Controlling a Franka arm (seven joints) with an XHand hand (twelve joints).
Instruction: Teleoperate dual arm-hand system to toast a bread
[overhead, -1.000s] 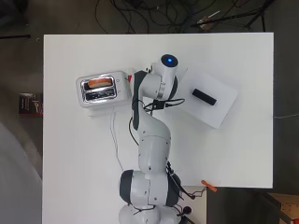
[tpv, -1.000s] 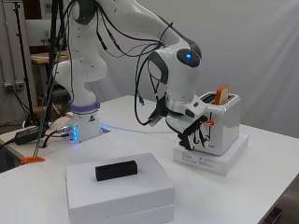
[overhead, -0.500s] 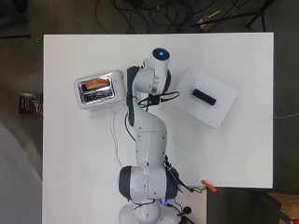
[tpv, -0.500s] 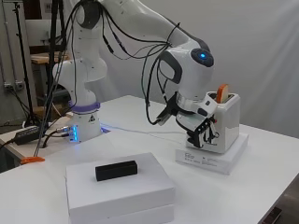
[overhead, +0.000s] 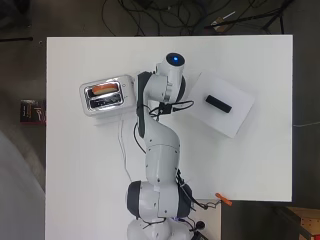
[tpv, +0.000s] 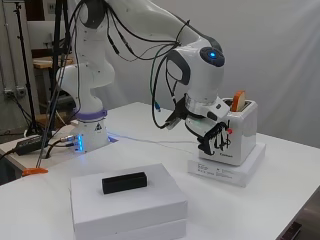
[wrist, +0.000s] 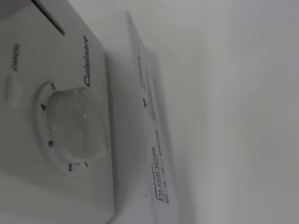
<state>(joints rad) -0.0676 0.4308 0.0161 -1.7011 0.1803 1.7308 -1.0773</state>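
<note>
The hand (tpv: 214, 139) hung at the toaster's (tpv: 239, 134) front, fingers curled, grasping nothing — overhead, the arm hid it. Bread (overhead: 102, 89) stood in one slot; the wrist view alone showed the dial (wrist: 74, 127).

One toaster (overhead: 106, 95), one bread slice (overhead: 102, 89), three white boxes (tpv: 129, 202), one black block (overhead: 218, 104).

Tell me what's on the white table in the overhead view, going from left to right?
Toaster with the bread slice in its slot → the arm's blue light → flat white box with a black block on it.
</note>
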